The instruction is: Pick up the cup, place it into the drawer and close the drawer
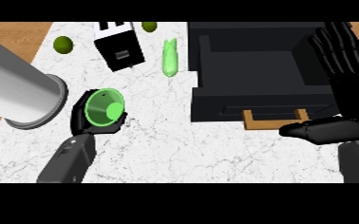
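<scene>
A green cup [105, 108] is upright over the white marble counter at the left, its mouth facing up toward me. My left hand [79, 117] is shut on it, black fingers curled round its rim and side. The dark drawer [210, 105] stands open at the upper right, with a wooden handle [275, 119] on its front. My right hand [345, 92] is open at the view's right edge, fingers up over the drawer's right side and thumb [317, 131] stretched left, just right of the handle.
A large grey cylinder [28, 92] stands just left of the cup. Behind it stand a black and white box [119, 50], a pale green elongated object [170, 58] and two limes [63, 44] [148, 26]. Wooden floor [21, 35] shows at the far left.
</scene>
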Controlling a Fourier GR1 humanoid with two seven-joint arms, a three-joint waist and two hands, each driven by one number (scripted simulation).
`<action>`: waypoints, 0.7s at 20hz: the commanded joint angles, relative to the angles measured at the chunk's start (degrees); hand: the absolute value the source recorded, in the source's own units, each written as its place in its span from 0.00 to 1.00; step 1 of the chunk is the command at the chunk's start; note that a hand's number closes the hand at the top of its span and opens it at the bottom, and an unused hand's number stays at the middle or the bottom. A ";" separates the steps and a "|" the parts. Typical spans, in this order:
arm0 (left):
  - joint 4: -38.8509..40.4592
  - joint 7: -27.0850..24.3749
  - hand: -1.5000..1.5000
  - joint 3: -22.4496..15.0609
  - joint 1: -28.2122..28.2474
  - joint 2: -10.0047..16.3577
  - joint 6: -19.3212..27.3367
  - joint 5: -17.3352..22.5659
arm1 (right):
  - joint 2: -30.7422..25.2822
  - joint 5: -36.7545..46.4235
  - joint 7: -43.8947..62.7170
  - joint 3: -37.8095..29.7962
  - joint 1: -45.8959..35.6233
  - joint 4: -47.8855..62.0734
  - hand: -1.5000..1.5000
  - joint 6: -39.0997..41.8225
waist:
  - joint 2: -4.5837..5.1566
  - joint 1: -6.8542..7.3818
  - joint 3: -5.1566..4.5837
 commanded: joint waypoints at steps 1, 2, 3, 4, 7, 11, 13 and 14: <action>-2.60 -5.61 1.00 -1.36 -2.46 -1.79 -4.95 -0.15 | -1.01 0.34 -0.90 -1.03 0.24 1.35 0.00 0.58 | -0.18 0.30 0.08; -4.35 -2.16 1.00 -1.88 -3.54 -1.37 -7.64 0.43 | 0.77 1.76 0.79 0.65 -1.74 1.21 0.00 -1.85 | -0.43 1.06 0.12; -5.14 -1.26 1.00 -2.77 -4.19 -3.35 -4.52 -0.15 | -1.35 -1.16 1.17 -1.65 -2.16 1.33 0.00 0.34 | -0.45 0.86 0.14; -6.74 0.16 1.00 -3.81 -5.60 -3.98 -3.78 -0.73 | 1.62 2.67 1.24 2.49 0.24 -1.13 0.00 -1.80 | -0.60 0.93 0.15; -11.45 5.28 1.00 -5.05 -8.62 -4.76 -4.06 0.02 | -0.91 1.44 1.50 -0.06 -3.26 2.22 0.00 -0.72 | -0.64 1.43 0.19; -19.64 16.14 1.00 -8.41 -11.64 -6.87 -2.50 -0.19 | -0.57 0.76 -0.24 -1.58 2.14 -0.08 0.00 -0.37 | -0.97 1.63 0.25; -23.95 19.79 1.00 -10.41 -12.80 -8.57 -0.65 -0.11 | -0.58 2.65 0.31 -0.11 -0.70 1.84 0.00 -0.87 | -0.88 1.97 0.22; -23.72 22.62 1.00 -10.13 -17.18 -8.61 1.34 -0.66 | 2.27 6.00 -1.49 2.86 -0.51 1.93 0.00 -3.15 | -0.78 1.85 0.22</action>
